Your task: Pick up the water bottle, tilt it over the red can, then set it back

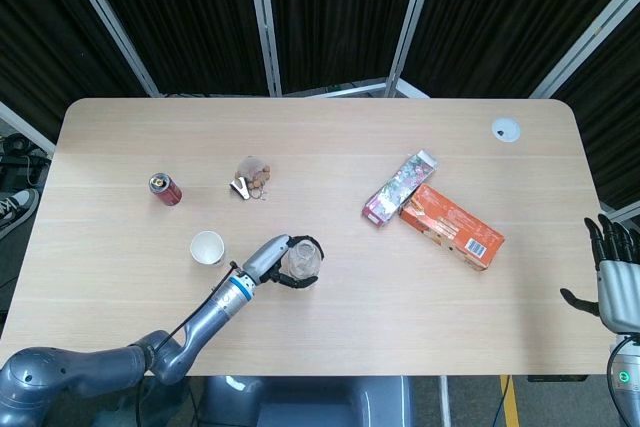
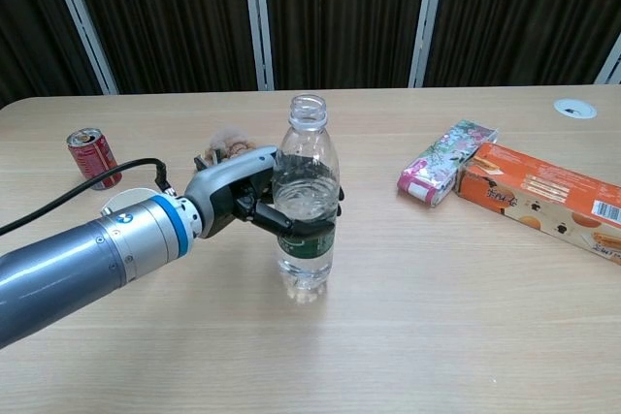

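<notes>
My left hand (image 2: 254, 203) grips the clear, uncapped water bottle (image 2: 305, 203) around its green label. The bottle stands upright at the table's front middle, its base at or just above the wood. From the head view I look down into the bottle (image 1: 300, 261) with the left hand (image 1: 278, 262) wrapped around it. The red can (image 2: 94, 158) stands upright far to the left, also the red can (image 1: 165, 189), well apart from the bottle. My right hand (image 1: 612, 277) hangs past the table's right edge, fingers spread, holding nothing.
A white paper cup (image 1: 207, 248) stands left of the bottle, partly behind my left forearm in the chest view. Nuts and a clip (image 2: 223, 156) lie behind the bottle. A floral carton (image 2: 445, 174) and an orange box (image 2: 539, 199) lie at right.
</notes>
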You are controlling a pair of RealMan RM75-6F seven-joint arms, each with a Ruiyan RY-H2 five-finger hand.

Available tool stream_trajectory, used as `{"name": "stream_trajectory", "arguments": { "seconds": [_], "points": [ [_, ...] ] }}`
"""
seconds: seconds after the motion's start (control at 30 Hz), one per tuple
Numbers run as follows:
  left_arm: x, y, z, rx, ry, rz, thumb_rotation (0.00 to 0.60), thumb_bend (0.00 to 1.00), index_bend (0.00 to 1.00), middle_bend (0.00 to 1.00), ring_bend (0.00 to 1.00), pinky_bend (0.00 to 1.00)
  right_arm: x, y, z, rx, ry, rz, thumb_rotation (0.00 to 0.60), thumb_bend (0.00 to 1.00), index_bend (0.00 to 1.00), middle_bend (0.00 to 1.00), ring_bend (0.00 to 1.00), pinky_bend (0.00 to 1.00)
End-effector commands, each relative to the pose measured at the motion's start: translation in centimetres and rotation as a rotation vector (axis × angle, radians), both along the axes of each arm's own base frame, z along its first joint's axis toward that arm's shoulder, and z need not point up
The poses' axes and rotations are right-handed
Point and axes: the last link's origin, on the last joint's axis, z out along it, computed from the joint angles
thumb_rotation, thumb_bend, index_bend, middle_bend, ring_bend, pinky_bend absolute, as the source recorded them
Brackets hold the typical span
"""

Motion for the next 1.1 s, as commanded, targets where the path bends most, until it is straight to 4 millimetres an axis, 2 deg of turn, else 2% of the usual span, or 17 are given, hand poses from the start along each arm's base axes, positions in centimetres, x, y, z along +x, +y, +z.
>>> {"name": "stream_trajectory", "arguments": {
  "seconds": [0.03,0.13,0.33,0.43,0.5,0.57,0.77,0.83,1.0,1.1],
  "points": [
    [0.0,-0.2,-0.3,-0.003,0.002,-0.005,0.6,0.46,0.51,0.46,0.33,0.35,0.0,0.0,0.0,0.002,-0.001,-0.001,0.6,0.0,0.0,0.0,0.0,0.0],
    [-0.1,-0.3,-0.5,-0.004,-0.003,0.001,0.6,0.44,0.51,0.46,0.33,0.35,0.0,0.0,0.0,0.001,0.0,0.0,0.6,0.0,0.0,0.0,0.0,0.0],
    [-0.3,-0.3,-0.6,0.007,0.015,-0.006,0.6,0.3,0.46,0.4,0.29,0.34,0.0,0.0,0.0,0.001,-0.003,0.001,0.6,0.0,0.0,0.0,0.0,0.0],
    [-0.6,-0.4,-0.6,0.007,0.03,-0.013,0.6,0.18,0.35,0.28,0.23,0.32,0.0,0.0,0.0,0.004,-0.002,0.001,0.6,0.0,0.0,0.0,0.0,0.0],
    [-0.7,-0.4,-0.6,0.007,0.041,-0.021,0.6,0.11,0.24,0.19,0.17,0.28,0.0,0.0,0.0,0.002,-0.001,0.002,0.6,0.0,0.0,0.0,0.0,0.0],
    [-1.0,-0.5,-0.5,0.0,0.049,-0.023,0.6,0.09,0.2,0.16,0.15,0.27,0.0,0.1,-0.1,0.002,0.0,0.002,0.6,0.0,0.0,0.0,0.0,0.0],
    [-1.6,-0.5,0.2,-0.002,0.062,-0.024,0.6,0.09,0.16,0.13,0.13,0.24,0.1,0.1,-0.2,0.006,0.003,0.004,0.6,0.0,0.0,0.0,0.0,0.0],
    [-2.1,-0.4,1.0,0.003,0.06,-0.024,0.6,0.09,0.14,0.1,0.11,0.2,0.2,0.2,-0.2,0.006,0.006,0.006,0.6,0.0,0.0,0.0,0.0,0.0],
    [-2.8,-0.4,2.4,0.028,0.054,-0.031,0.6,0.05,0.01,0.0,0.01,0.02,0.3,0.2,-0.3,0.005,0.007,0.009,0.6,0.0,0.0,0.0,0.0,0.0],
    [-3.4,-0.3,3.7,0.042,0.056,-0.043,0.6,0.02,0.0,0.0,0.0,0.0,0.3,0.3,-0.3,0.005,0.009,0.012,0.6,0.0,0.0,0.0,0.0,0.0]
  ]
}}
